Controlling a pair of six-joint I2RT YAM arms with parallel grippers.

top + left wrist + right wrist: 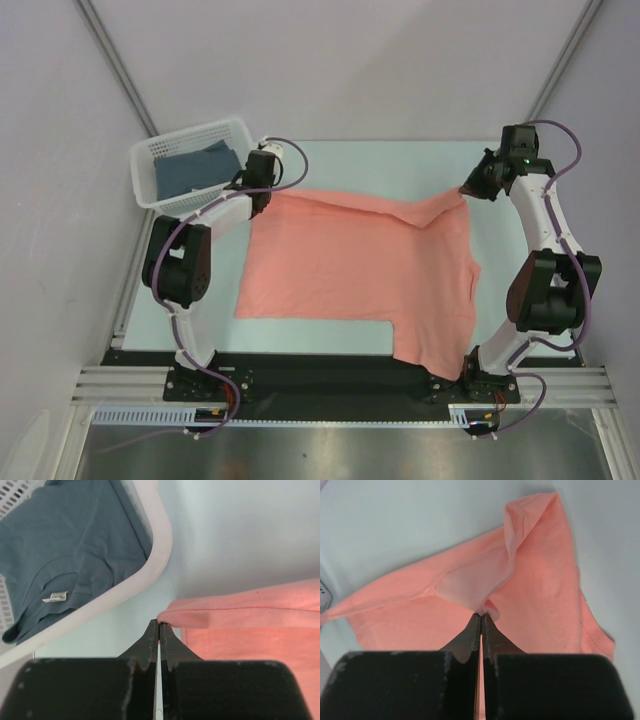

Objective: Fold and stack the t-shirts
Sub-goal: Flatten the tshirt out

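A salmon-pink t-shirt [350, 275] lies spread across the table, its far edge raised and folded toward the front. My left gripper [159, 623] is shut on that shirt's far left corner [172, 616], next to the basket. My right gripper [482, 615] is shut on a pinch of the pink cloth [485, 602] at the far right corner, with the fabric pulled up into a ridge. The dark slate-blue t-shirt [195, 170] lies folded inside the basket, its collar label [55, 597] showing.
The white lattice basket [160, 150] stands at the far left corner of the table, its rim [150, 565] close to my left fingers. A sleeve [430, 350] hangs toward the front edge by the right arm's base.
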